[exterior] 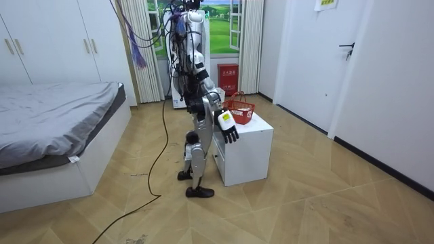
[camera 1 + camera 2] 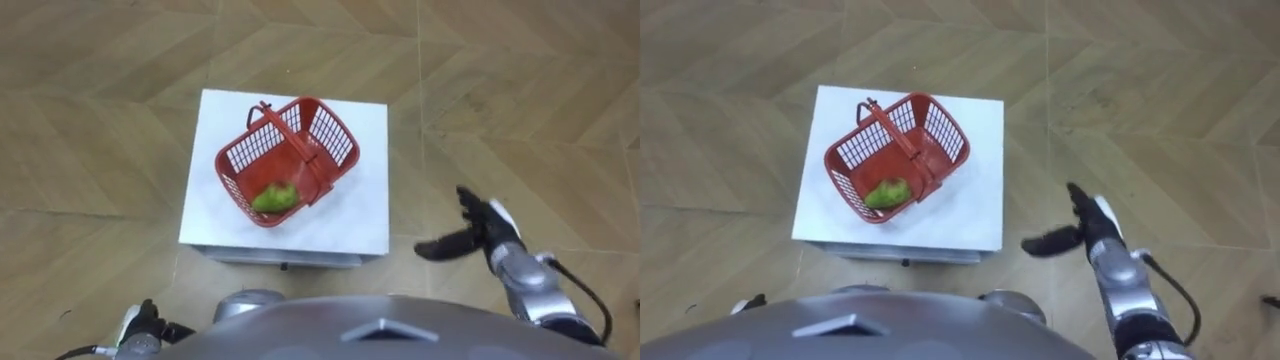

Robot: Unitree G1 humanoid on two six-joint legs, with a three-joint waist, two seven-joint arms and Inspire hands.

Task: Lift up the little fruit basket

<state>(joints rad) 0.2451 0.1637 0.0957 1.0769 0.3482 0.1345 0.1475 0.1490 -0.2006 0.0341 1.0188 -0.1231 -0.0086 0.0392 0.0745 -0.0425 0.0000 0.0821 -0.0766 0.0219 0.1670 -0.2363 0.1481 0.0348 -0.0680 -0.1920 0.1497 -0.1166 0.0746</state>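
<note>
On top of a white box-shaped bench, seen from above: a red plastic lattice fruit basket, turned at a slant to the bench edges and set toward the robot's left side of the top. Carries a thin red handle raised across its middle and one green fruit in the near corner. Stands untouched by either robot hand.

Off to the right of the bench, over the wooden herringbone floor: the right robot hand, dark fingers spread and relaxed, thumb pointing toward the bench, holding nothing. Hangs well apart from the basket, roughly level with the bench's near edge. At the lower left corner: the left robot hand, barely showing; open.

From the room camera: upright stance close against the bench, with a grey bed on the room view's left.

Likely troubles from here, as judgement only:
- A sideways reach striking the rim rather than the handle, shoving the light basket toward the bench's left edge and off.
- Fingers closing beside the thin, slanted handle, or catching it only partly, then slipping on the lift.
- Tilting under the off-centre fruit once raised, with a risk of rolling or spilling.
- Knuckles clipping the bench corner on the way in.
</note>
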